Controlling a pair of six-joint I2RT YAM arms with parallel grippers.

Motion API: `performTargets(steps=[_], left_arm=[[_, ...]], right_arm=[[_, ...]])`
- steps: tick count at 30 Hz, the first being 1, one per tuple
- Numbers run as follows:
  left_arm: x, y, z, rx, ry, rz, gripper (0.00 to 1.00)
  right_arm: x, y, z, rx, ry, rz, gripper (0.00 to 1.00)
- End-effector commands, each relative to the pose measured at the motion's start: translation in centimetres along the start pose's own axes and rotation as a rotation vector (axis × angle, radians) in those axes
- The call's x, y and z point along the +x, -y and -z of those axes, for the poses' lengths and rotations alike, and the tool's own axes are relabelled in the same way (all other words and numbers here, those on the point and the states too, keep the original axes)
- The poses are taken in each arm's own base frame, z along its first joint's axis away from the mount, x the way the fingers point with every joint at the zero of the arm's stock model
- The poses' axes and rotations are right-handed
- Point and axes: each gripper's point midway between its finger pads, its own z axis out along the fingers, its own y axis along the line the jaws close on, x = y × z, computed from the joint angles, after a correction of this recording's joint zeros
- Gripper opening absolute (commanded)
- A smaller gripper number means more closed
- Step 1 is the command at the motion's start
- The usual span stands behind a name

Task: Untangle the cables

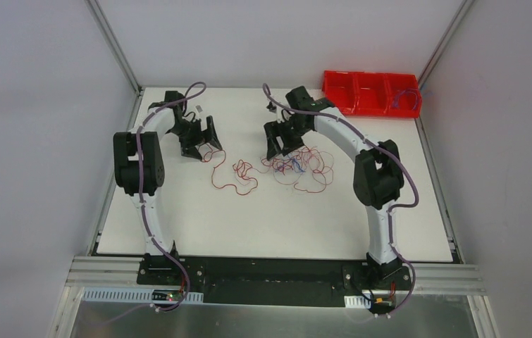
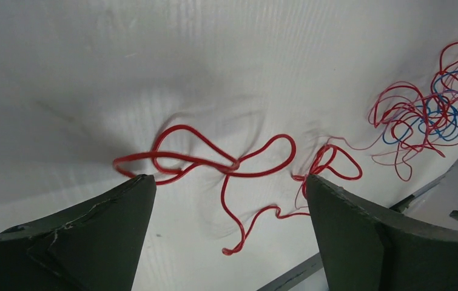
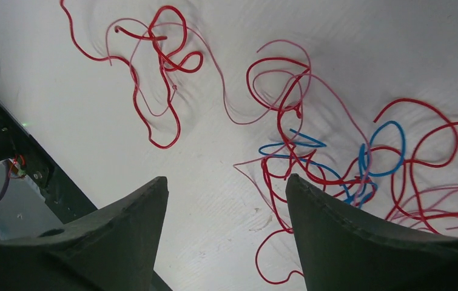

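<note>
cables (image 1: 304, 165) lie flat on the white tabletop (image 1: 263, 218), mid-back area, a mostly red bunch with a few blue strands mixed in. one loose red cable (image 1: 238, 174) sits just left of the bunch, curled in loops, apart from the main tangle. left gripper (image 1: 203, 144) is wide open above the near end of that loose red cable, gripping nothing; wrist view shows the cable (image 2: 214, 162) on the surface between the fingers (image 2: 111, 224). right gripper (image 1: 284, 144) is open too, holding nothing, over the left edge of the bunch (image 3: 335, 157). red bin (image 1: 368, 91) at the back right corner.
</note>
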Motion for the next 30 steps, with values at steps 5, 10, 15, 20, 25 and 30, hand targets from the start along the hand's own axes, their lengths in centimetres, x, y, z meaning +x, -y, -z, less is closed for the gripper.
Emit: performTargets(steps=[5,10,15,20,25,30], left_arm=[[0.5,2.1,-3.7,-0.070,-0.047,-0.101,0.88],[2.1,3.0,-3.0,-0.046,-0.072,-0.140,0.48],[1.2,4.2,0.0,-0.036,-0.027,-0.190,0.03],[-0.3,9.0,6.7,0.067,0.086,-0.260,0.00],[-0.7,15.1,17.2,0.141,0.286,-0.374,0.00],[-1.2,20.4,29.7,0.221,0.586,-0.450,0.00]], right_arm=[[3.5,1.7,-4.5,0.122,-0.174,-0.088,0.72],[6.1,2.9,-5.1,0.164,-0.237,-0.121,0.66],[7.9,4.4,-5.2,0.226,-0.280,-0.112,0.50],[9.5,6.0,-4.9,0.262,-0.315,-0.122,0.38],[10.4,7.3,-4.6,0.300,-0.335,-0.104,0.34],[11.3,8.1,-4.5,0.330,-0.361,-0.088,0.29]])
